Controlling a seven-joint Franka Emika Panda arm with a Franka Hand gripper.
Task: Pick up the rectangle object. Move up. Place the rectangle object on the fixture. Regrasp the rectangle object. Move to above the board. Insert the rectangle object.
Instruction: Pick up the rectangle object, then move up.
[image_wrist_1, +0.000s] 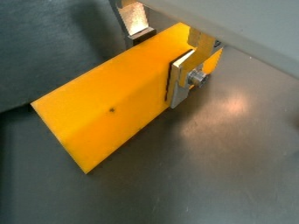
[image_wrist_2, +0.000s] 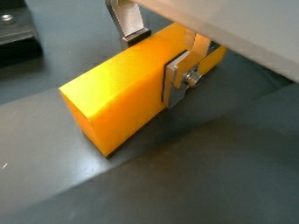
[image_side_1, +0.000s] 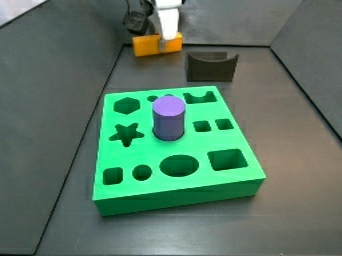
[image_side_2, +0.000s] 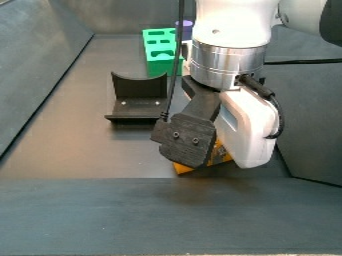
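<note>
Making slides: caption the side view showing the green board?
Gripper closed on rectangle object beside fixture, behind board.

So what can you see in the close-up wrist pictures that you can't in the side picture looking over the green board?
Only the wrist views show the gripper up close: its silver fingers stand either side of the orange block near its middle, by the bolted pad. Only that side view shows the whole board, the purple cylinder standing in it, and the dark fixture beyond. Both show the block and the gripper at it, on the dark floor.
</note>
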